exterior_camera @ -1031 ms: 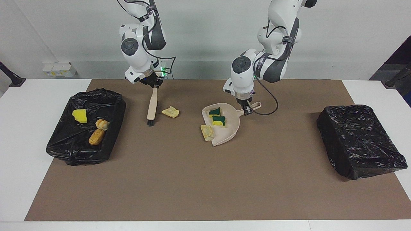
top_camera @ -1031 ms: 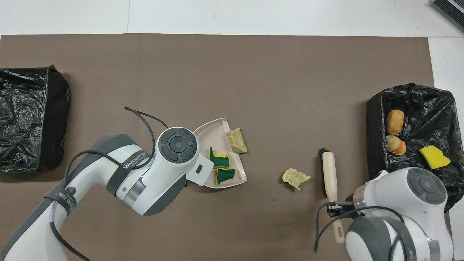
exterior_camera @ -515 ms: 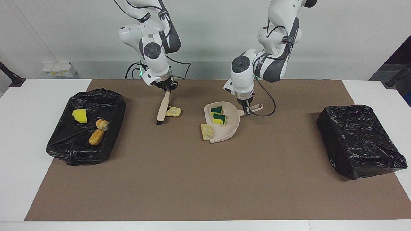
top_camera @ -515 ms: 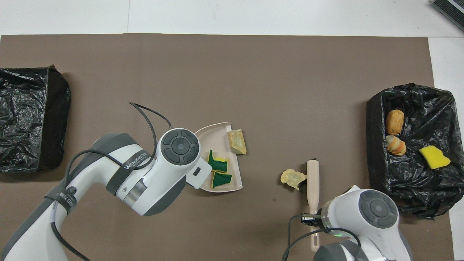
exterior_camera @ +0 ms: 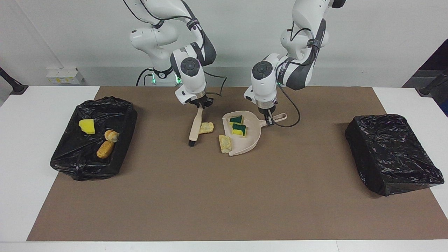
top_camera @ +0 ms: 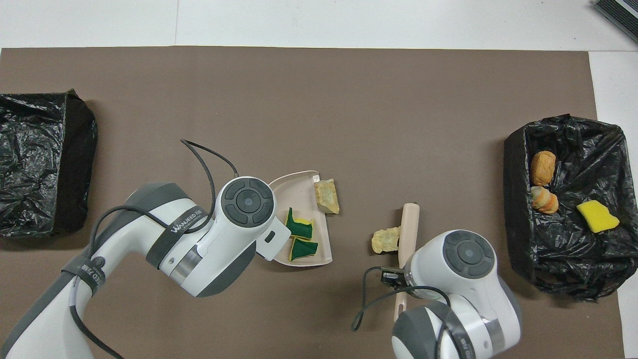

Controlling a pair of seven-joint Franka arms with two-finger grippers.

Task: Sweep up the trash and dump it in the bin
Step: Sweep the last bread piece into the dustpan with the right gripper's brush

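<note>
While the pale scrap [exterior_camera: 206, 127] lay on the brown mat [exterior_camera: 224, 196] of the table, it was touching the side of the brush [exterior_camera: 195, 130] that faces the dustpan [exterior_camera: 245, 138], so the way to push it was toward the left arm's end of the table. The brush stood tilted, its long axis running away from the robots, with the black bristles down on the mat. Between this scrap and the open mouth of the dustpan there was only a short gap. A second pale scrap [exterior_camera: 225, 143] lay right at the lip of the dustpan, and two green and yellow scraps [exterior_camera: 237, 126] were already inside it.

The right gripper [exterior_camera: 200, 105] was clenched on the handle of the brush. The left gripper [exterior_camera: 268, 120] was clenched on the handle of the dustpan and kept its mouth turned to the brush.

Three other scraps [exterior_camera: 101, 134] lay in the bin with the black bag [exterior_camera: 120, 154] at the right arm's end. The other black bin [exterior_camera: 392, 154] stood at the left arm's end.
</note>
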